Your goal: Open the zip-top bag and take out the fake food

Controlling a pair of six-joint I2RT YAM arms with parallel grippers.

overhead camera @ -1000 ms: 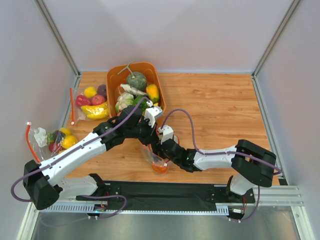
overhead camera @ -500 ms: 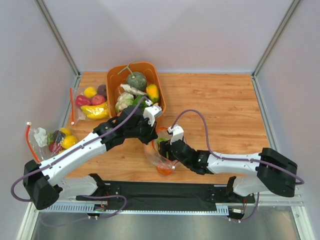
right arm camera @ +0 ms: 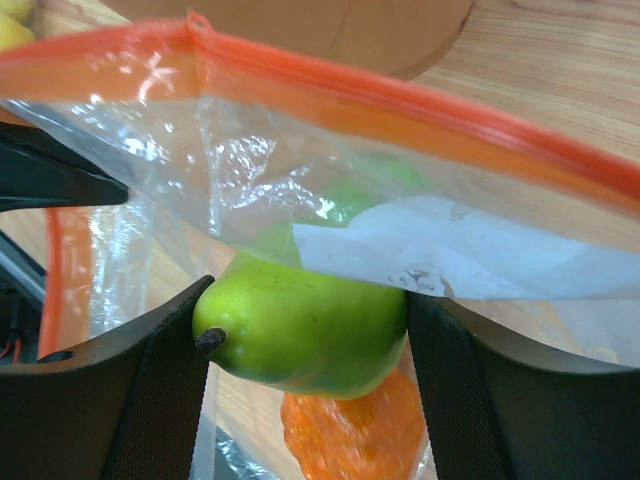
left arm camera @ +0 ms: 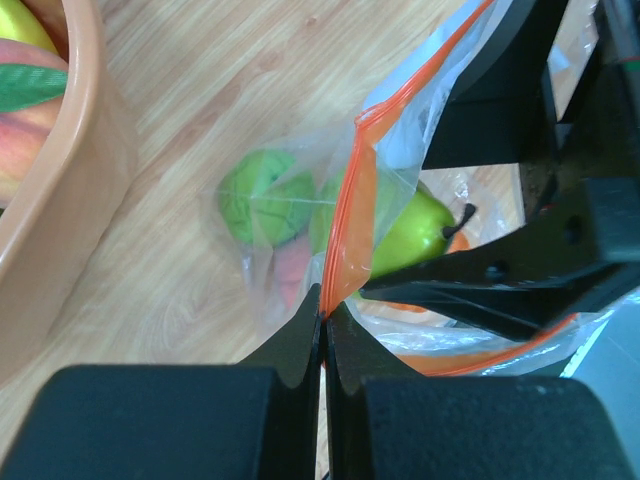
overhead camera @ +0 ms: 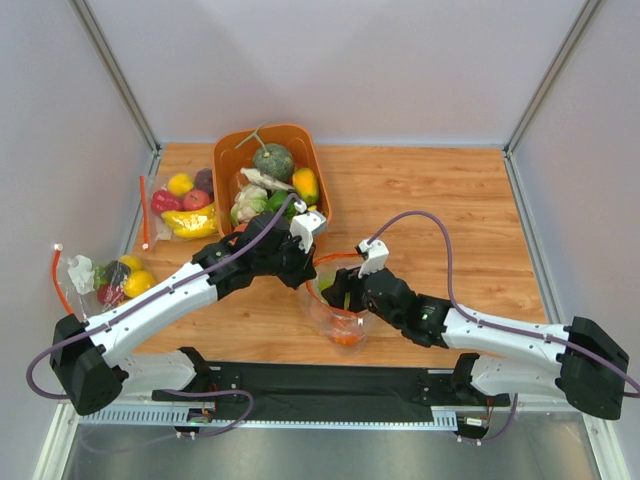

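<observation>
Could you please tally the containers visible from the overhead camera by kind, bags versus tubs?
Clear bags: 3, namely the zip-top bag between the arms, the banana bag and the left-edge bag
Tubs: 1, the orange tub
Total: 4

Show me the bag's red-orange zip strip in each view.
Top external: the zip strip is a short arc at centre, just right of the left hand.
Left wrist: the strip rises from the shut left hand at bottom centre.
Right wrist: the strip bands across the top, above the green fruit.
Shared landmark: the wooden table.
</observation>
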